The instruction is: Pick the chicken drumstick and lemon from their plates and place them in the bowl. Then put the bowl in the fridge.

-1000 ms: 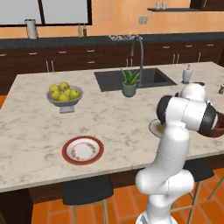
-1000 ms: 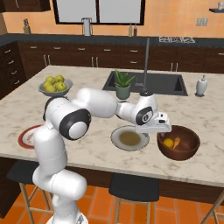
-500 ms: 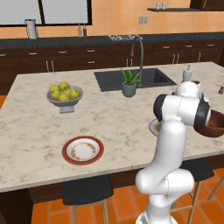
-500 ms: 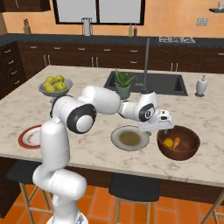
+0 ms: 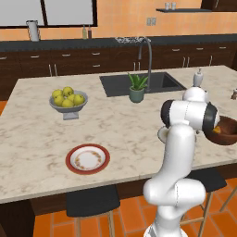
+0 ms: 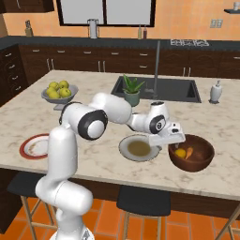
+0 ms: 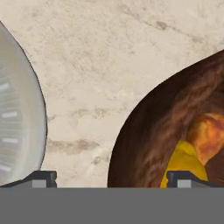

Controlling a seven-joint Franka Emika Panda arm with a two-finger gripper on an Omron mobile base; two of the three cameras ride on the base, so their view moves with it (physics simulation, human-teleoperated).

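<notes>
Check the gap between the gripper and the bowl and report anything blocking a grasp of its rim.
Nothing visible blocks it. The open gripper hangs at the near rim of the bowl, with bare counter beneath; the lemon and drumstick lie inside.

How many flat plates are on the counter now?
2. The red-rimmed plate lies near the counter's front edge, left of the arm. The grey-beige plate lies beside the wooden bowl. None seem hidden.

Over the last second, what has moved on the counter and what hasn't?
The arm's elbow swung right and the open gripper eased slightly right and down at the bowl rim. Nothing was grasped or released. The lemon and chicken drumstick stayed in the bowl; both plates unmoved.
</notes>
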